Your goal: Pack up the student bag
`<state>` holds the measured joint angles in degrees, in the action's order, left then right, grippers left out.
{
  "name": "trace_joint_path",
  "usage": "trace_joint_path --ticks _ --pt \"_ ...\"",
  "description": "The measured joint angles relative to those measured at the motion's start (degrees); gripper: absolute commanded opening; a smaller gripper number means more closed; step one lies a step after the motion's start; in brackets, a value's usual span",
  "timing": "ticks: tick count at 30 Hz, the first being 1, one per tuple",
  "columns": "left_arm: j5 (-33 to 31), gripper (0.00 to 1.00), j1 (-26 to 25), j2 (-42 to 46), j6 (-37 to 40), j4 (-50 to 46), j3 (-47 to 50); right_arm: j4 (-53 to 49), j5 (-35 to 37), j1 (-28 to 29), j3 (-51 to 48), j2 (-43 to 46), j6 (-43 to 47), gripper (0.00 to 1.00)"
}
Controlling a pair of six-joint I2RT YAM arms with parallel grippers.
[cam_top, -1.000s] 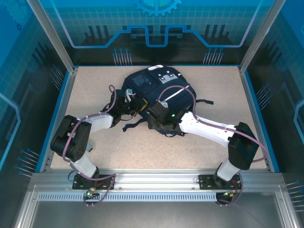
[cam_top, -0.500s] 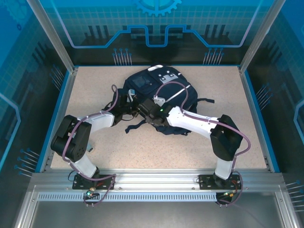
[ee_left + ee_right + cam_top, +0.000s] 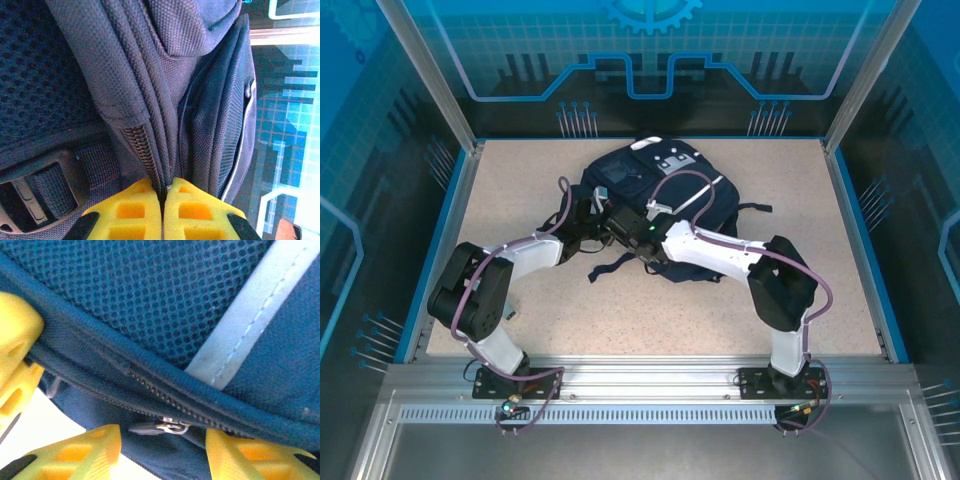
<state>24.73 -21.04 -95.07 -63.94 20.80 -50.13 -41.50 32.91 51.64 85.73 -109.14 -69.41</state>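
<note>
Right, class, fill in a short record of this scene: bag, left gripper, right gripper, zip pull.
bag: navy, lying on the table
left gripper: shut, pinching the bag's seam by the zip
right gripper: open, one finger either side of the zip pull
zip pull: metal, hanging under the zip, not gripped

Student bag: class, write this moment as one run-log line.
left gripper: shut, pinching student bag at zipper seam | right gripper: open, straddling zipper pull | bag lying on table
</note>
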Motion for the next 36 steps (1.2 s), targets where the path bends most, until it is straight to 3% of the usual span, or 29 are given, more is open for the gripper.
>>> trace_joint_path --ticks 4,8,11,16,20,31,36 --pt "0.0 0.05 -0.2 0.0 0.0 -0.1 0.0 -2.3 1.5 0.0 0.2 -0.2 -1.7 0.25" --pt "0.0 0.05 -0.3 0.0 0.4 -0.2 0.0 -2.6 1.8 0.0 0.2 -0.2 -2.0 0.17" --pt "0.0 0.05 -0.4 0.0 0.9 -0.8 -0.3 -1.7 1.7 -0.1 -0.9 0.5 -1.0 0.17" --pt "0.0 0.05 -0.6 0.0 1.0 -1.1 -0.7 -0.5 0.7 -0.9 -1.8 1.0 1.8 0.35" --pt "0.2 0.05 -0.6 0.0 1.0 -1.3 -0.9 0.1 0.0 -1.1 -1.8 0.9 4.9 0.39" --pt "0.2 0.05 -0.8 -0.2 1.1 -2.1 -1.3 -5.4 3.1 -1.0 0.7 -1.4 6.5 0.19" --pt "0.2 0.04 -1.2 -0.3 1.4 -2.6 -1.9 -7.8 5.7 -0.7 1.1 -1.4 6.6 0.17"
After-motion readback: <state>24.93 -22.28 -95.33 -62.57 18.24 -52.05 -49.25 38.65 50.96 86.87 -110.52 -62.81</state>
